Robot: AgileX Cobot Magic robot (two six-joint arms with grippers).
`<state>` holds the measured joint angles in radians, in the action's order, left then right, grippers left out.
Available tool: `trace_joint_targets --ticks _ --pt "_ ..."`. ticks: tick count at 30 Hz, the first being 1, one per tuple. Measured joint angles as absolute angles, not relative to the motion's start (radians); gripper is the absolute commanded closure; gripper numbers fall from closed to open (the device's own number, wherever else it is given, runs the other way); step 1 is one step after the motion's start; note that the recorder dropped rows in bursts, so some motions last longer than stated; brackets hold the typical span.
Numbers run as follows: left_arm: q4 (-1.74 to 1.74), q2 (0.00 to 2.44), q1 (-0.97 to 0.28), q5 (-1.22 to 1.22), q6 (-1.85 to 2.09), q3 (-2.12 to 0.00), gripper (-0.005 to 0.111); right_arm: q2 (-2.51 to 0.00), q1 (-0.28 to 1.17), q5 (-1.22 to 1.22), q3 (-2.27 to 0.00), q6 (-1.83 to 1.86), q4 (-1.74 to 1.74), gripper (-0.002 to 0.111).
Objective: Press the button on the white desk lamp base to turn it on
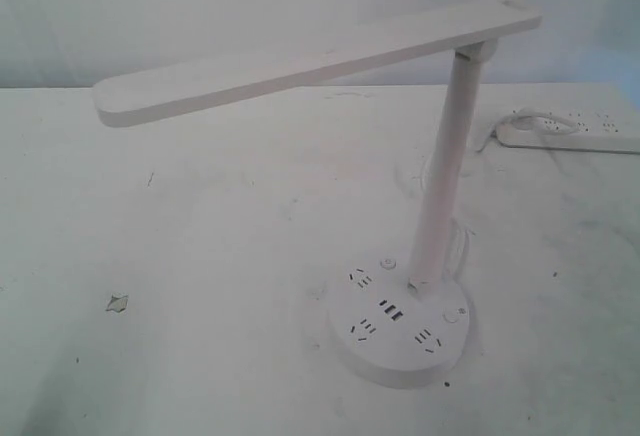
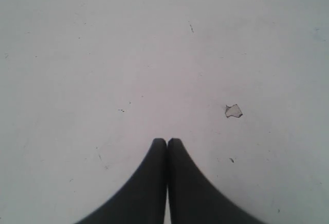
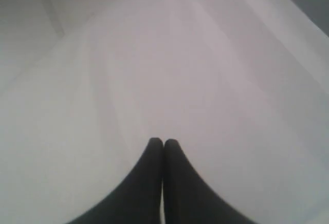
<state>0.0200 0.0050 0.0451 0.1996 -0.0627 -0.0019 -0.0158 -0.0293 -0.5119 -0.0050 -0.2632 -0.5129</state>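
Thick round white plastic desk lamp base [image 1: 395, 358], smooth, on a scuffed white table [image 1: 200, 256]; its tiny grey-ringed round button [image 1: 452, 316] sits near the rim beside the white stem [image 1: 445, 166]. Black left gripper [image 2: 167, 141] and black right gripper [image 3: 163, 142] are each pinched closed, empty. Risk: a blunt tip could hit the look-alike second button [image 1: 388, 262] or slide the base

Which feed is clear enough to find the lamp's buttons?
Exterior view: soft, washed out; the white desk lamp base shows, its small markings unreadable. Left wrist view: sharp tabletop beyond the left gripper, no lamp. Right wrist view: hazy, only the right gripper.
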Motion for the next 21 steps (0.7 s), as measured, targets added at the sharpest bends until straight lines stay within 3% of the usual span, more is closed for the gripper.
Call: trace_joint_targets --ticks 4,10,14,21 --pt "0.020 0.005 0.045 0.200 -0.063 -0.002 0.107 -0.240 -0.027 -0.496 -0.036 -0.331 -0.795 0.108" --pt "0.020 0.005 0.045 0.200 -0.063 -0.002 0.107 -0.717 -0.004 -0.229 -0.334 -0.496 -0.214 0.108" --pt "0.020 0.005 0.045 0.200 -0.063 -0.002 0.107 -0.993 0.025 -0.061 -0.372 -0.524 -0.100 0.108" --pt "0.020 0.005 0.045 0.200 -0.063 -0.002 0.107 -1.210 0.133 0.000 -0.385 -0.528 0.012 0.108"
